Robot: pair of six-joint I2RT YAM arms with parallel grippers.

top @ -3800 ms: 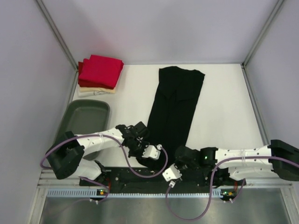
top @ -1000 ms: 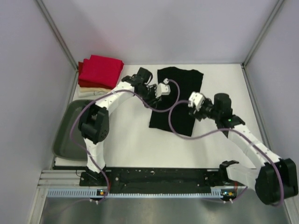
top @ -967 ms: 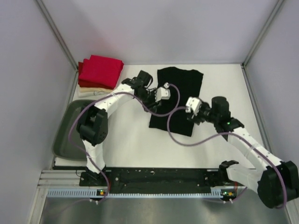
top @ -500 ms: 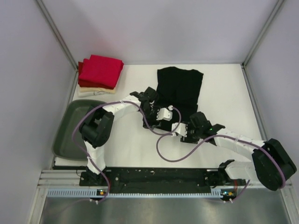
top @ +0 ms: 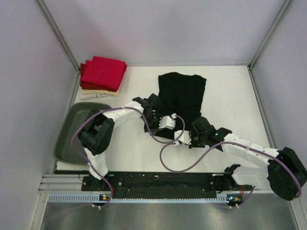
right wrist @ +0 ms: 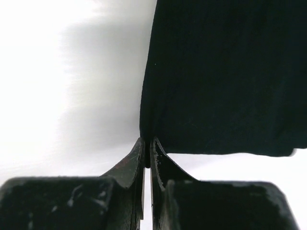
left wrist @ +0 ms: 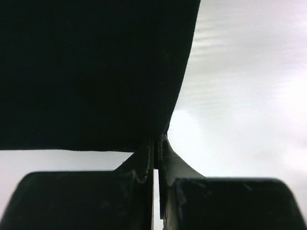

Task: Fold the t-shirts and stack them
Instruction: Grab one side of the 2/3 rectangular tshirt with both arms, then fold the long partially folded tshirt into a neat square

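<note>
A black t-shirt (top: 182, 96) lies folded in a short rectangle on the white table (top: 230, 100). My left gripper (top: 162, 127) is shut on its near left corner. In the left wrist view the fingertips (left wrist: 157, 141) pinch the corner of the black cloth (left wrist: 86, 72). My right gripper (top: 192, 135) is shut on the near right corner. In the right wrist view the fingertips (right wrist: 147, 141) pinch the black cloth (right wrist: 230, 72). Folded red t-shirts (top: 103, 72) lie stacked on a cream one (top: 98, 94) at the far left.
A grey oval tub (top: 79, 129) stands at the near left, beside the left arm's base. Grey walls close in the table on the left, right and far sides. Purple cables loop from both wrists over the near part of the table.
The near part of the long black shirt has been folded over. Both grippers came back from its middle to its near edge. In the last half second the shirt slid slightly nearer.
</note>
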